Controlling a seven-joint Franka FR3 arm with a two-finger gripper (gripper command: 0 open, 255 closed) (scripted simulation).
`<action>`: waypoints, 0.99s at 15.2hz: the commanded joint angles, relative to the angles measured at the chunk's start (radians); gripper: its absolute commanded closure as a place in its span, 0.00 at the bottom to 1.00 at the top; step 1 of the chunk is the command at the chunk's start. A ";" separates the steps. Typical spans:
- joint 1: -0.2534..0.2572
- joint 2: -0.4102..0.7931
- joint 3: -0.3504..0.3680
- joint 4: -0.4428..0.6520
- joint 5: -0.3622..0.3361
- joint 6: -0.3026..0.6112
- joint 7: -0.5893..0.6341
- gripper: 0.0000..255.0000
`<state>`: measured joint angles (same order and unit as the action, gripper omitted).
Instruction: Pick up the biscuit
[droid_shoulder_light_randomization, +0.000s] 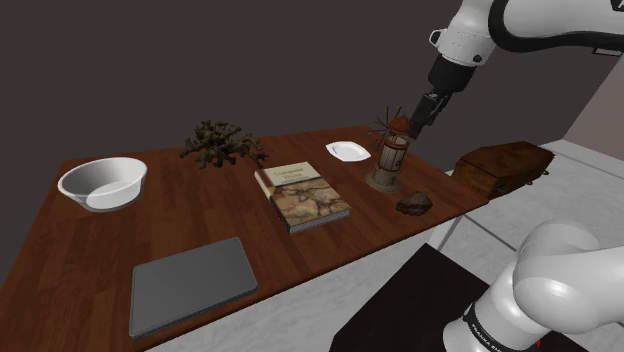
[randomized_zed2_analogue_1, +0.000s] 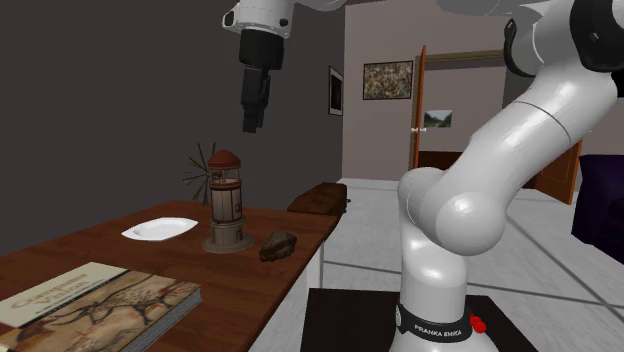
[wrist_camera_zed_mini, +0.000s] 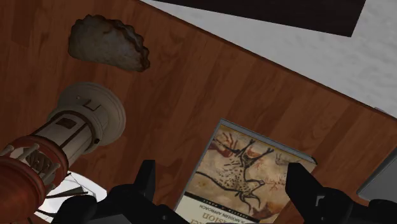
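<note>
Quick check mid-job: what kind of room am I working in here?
Most likely a lived-in room of a house, perhaps a study or living room. Framed pictures hang on the far wall, and the wooden table carries a book and a lighthouse ornament.

The white arm (randomized_zed2_analogue_1: 470, 200) rises from its base, bends at the elbow and extends forward at height. The wrist aims the black gripper (randomized_zed2_analogue_1: 250, 122) downward. Both fingers (wrist_camera_zed_mini: 146, 181) stand apart, clasping nothing.
</note>
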<state>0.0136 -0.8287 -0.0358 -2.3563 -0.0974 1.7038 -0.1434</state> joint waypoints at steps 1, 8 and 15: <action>0.000 0.000 0.000 0.000 0.000 0.000 0.000 0.00; 0.043 -0.065 -0.208 -0.208 -0.072 0.150 -0.330 0.00; 0.084 -0.003 -0.456 -0.313 -0.165 0.310 -0.679 0.00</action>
<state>0.0908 -0.8420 -0.4557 -2.6591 -0.2491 1.9933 -0.7656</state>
